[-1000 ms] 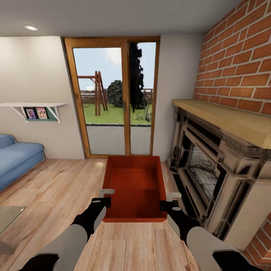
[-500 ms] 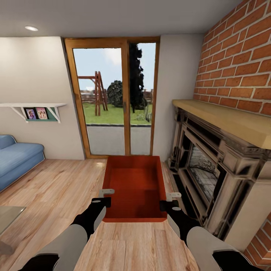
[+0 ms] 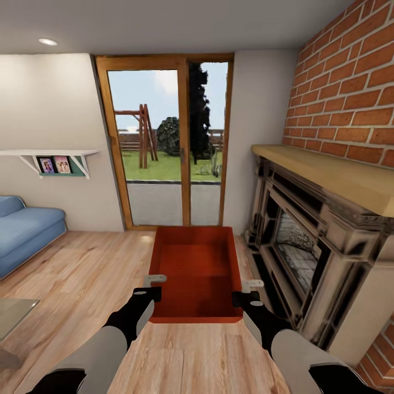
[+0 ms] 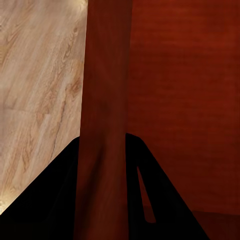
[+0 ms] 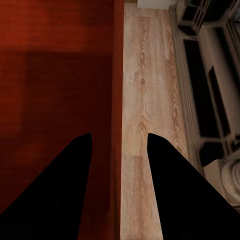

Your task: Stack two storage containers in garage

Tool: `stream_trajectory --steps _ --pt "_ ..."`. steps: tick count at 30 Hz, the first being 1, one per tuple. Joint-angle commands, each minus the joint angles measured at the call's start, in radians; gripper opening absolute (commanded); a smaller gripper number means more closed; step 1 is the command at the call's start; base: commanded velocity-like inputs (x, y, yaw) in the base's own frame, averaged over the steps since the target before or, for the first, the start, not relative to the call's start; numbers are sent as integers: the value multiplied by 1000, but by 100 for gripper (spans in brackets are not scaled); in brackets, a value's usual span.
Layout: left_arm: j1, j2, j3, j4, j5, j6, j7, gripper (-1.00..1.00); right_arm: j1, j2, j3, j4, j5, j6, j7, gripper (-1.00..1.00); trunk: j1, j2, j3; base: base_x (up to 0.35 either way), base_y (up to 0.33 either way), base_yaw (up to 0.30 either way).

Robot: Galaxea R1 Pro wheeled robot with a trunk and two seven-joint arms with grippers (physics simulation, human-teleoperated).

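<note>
Living-room planks run ahead to the glass doors [image 3: 169, 142], with the brick-topped fireplace [image 3: 306, 246] off beyond the right tool and the blue sofa [image 3: 24, 232] away past the left one. Between the two tools rides one storage container [image 3: 196, 273], orange-red, open top up, carried level above the wood floor [image 3: 82, 273].

The left tool [image 3: 146, 295] is clamped on the bin's near left wall; the left wrist view has that wall [image 4: 102, 120] running straight between the dark fingers [image 4: 50, 200]. The right tool [image 3: 245, 298] straddles the right wall [image 5: 117, 100], a finger on either side of it, but stands open around it.

What's changed in the last second? Very little: the doors and the wall shelf [image 3: 52, 158] have slid a touch sideways in the head view, so the camera has turned slightly, while bin and tools sit just where they were against each other. That reads as the base beginning to swing away. The left grip is secure, the haul to the garage barely begun, and no concrete floor is in sight yet.
</note>
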Motion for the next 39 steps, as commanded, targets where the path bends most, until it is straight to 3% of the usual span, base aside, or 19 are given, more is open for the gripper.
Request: stream_trajectory --steps 1,39 --pt "0 -2 5 -2 6 3 -3 -100 0 5 4 0 -5 2 -1 -100 0 -1 0 0 0 194" --pt "0 -2 5 -1 6 3 -3 -100 -1 8 7 0 -5 4 0 -100 0 -1 0 0 0 271"
